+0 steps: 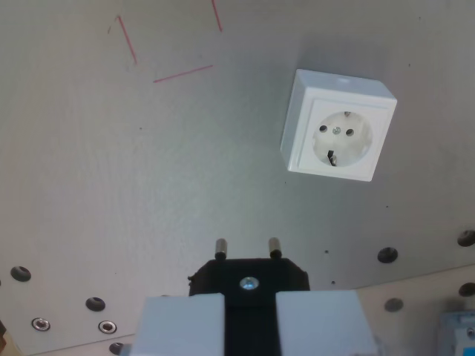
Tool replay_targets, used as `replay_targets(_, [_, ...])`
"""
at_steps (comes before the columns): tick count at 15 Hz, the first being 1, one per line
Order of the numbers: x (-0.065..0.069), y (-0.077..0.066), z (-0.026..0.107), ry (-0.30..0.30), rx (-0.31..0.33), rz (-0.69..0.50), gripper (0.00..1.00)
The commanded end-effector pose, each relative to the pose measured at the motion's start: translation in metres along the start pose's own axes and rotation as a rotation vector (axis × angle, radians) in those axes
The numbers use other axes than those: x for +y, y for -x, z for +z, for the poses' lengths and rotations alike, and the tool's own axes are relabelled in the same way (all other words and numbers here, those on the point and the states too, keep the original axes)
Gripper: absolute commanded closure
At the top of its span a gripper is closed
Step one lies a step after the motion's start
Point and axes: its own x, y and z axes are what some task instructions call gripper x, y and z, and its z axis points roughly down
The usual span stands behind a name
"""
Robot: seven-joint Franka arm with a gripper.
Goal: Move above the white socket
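Observation:
The white socket [338, 127] is a square box with a round recess, two pin holes and a centre screw. It sits on the grey table in the upper right of the wrist view. At the bottom centre my gripper [249, 311] is shut on a black plug [249, 278]. The two pale fingers [182, 322] press on the plug from either side. Two metal pins of the plug [247, 247] point away from the camera. The socket lies up and to the wrist view's right of the plug, well apart from it.
Thin red line marks [182, 73] are drawn on the grey surface at the upper left. Several bolt holes [387, 255] dot the lower table. A pale wooden strip [423, 289] runs along the lower right, and a blue-grey object [456, 334] shows in the corner.

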Motion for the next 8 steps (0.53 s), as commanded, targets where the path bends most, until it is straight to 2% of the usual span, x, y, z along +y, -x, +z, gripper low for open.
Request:
replay_targets(1, [0.0000, 0.0001, 0.0000, 0.000, 0.000, 0.000, 1.00])
replay_targets(8, [0.0004, 0.0003, 0.0008, -0.001, 0.000, 0.005, 1.00])
